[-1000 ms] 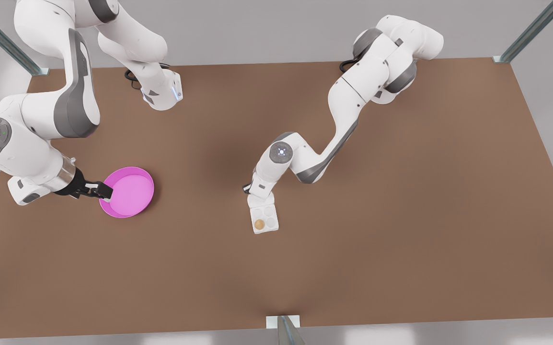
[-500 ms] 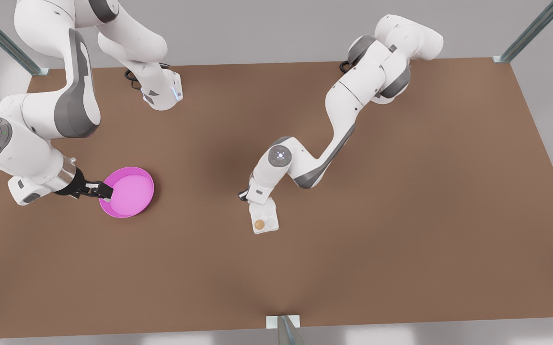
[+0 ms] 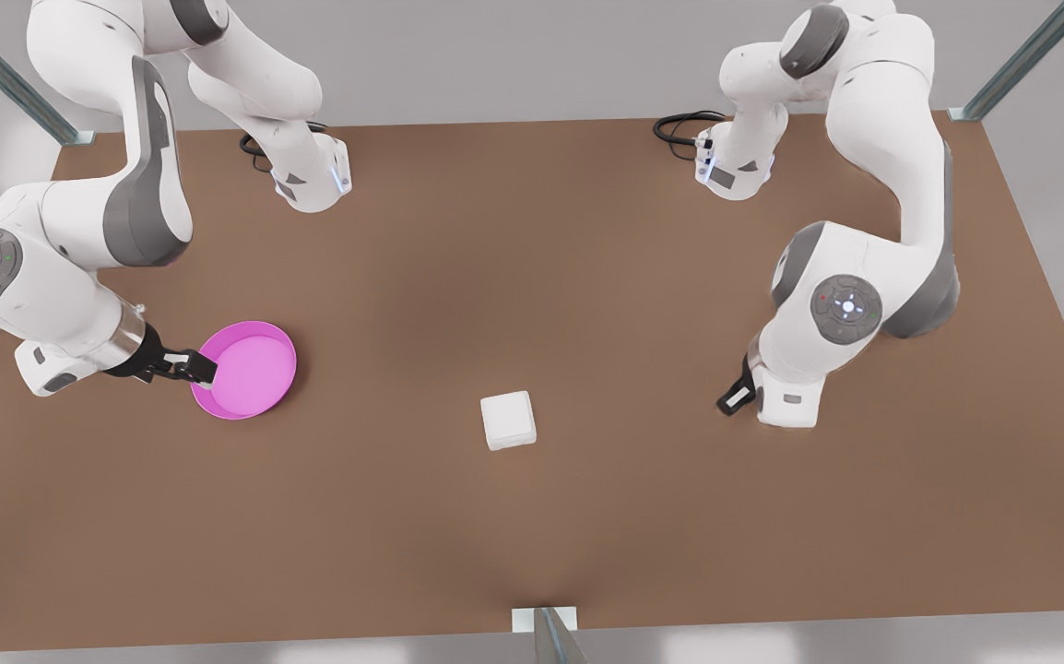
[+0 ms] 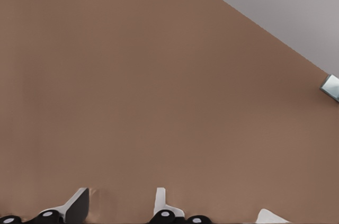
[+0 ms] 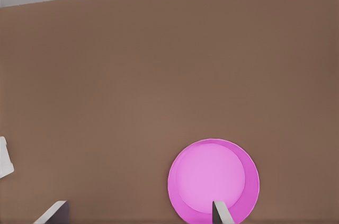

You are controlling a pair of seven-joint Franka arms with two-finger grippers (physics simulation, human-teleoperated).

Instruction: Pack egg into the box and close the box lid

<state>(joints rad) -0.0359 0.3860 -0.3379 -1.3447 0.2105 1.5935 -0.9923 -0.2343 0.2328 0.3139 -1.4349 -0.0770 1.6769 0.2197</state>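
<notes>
The box (image 3: pixel 508 420) sits near the middle of the table with its plain white box lid (image 3: pixel 507 415) folded flat over it. The egg is hidden. My left gripper (image 3: pixel 733 398) hangs low beside its arm on the front view's right, well away from the box. In the left wrist view this gripper (image 4: pixel 122 198) is open over bare table. My right gripper (image 3: pixel 196 369) waits at the near rim of the pink dish (image 3: pixel 249 369). It is open (image 5: pixel 139 207), with one finger (image 5: pixel 220 211) over the dish (image 5: pixel 213 176).
The brown table (image 3: pixel 532 516) stretches wide around the box. Both arm bases stand at the back edge, with a black cable (image 3: pixel 679 124) beside each. A metal bracket (image 3: pixel 546 620) sits at the front edge. A white corner of the box (image 5: pixel 4 158) appears in the right wrist view.
The arm that was over the box has swung away to the front view's right. The lid, open before with the egg in a cup, now lies shut. The other arm has not moved.
</notes>
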